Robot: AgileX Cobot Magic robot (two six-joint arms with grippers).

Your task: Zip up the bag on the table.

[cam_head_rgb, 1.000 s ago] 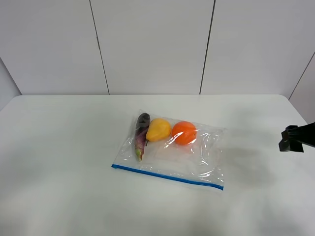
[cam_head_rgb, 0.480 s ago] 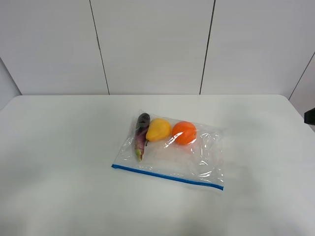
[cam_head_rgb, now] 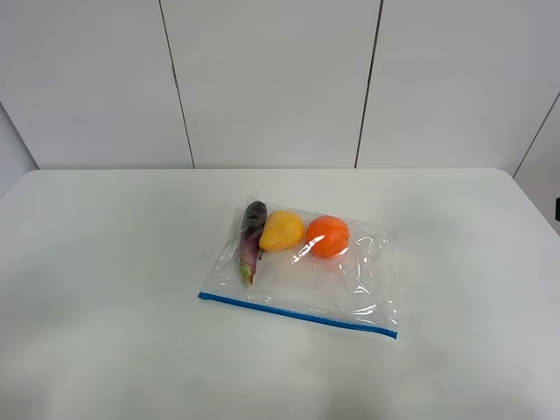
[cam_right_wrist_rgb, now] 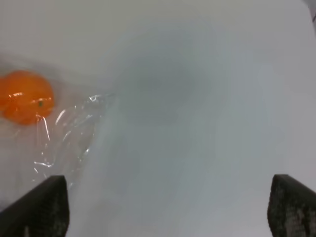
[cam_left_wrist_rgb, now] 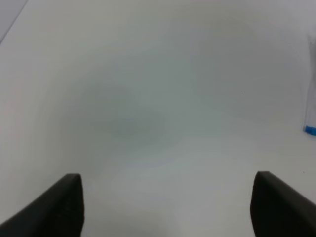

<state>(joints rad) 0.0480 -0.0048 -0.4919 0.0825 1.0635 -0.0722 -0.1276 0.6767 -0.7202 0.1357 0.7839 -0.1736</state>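
Note:
The clear crinkly bag (cam_head_rgb: 306,271) lies flat in the middle of the white table (cam_head_rgb: 105,262). Its blue zipper strip (cam_head_rgb: 297,313) runs along the near edge. Inside, at the far side, are a purple eggplant (cam_head_rgb: 252,236), a yellow pear (cam_head_rgb: 282,230) and an orange (cam_head_rgb: 328,235). My left gripper (cam_left_wrist_rgb: 168,197) is open and empty over bare table, with the zipper's end (cam_left_wrist_rgb: 309,130) just in view. My right gripper (cam_right_wrist_rgb: 168,210) is open and empty, off the bag's side near the orange (cam_right_wrist_rgb: 24,102). In the high view neither gripper shows; only a dark sliver of my right arm (cam_head_rgb: 557,210) does.
Grey panelled walls (cam_head_rgb: 271,79) stand behind the table's far edge. The table's rounded right corner (cam_head_rgb: 516,179) is near my right arm. Nothing else lies on the tabletop.
My right arm has drawn back to the right, from well inside the high view's right edge to almost out of it. The bag has not moved.

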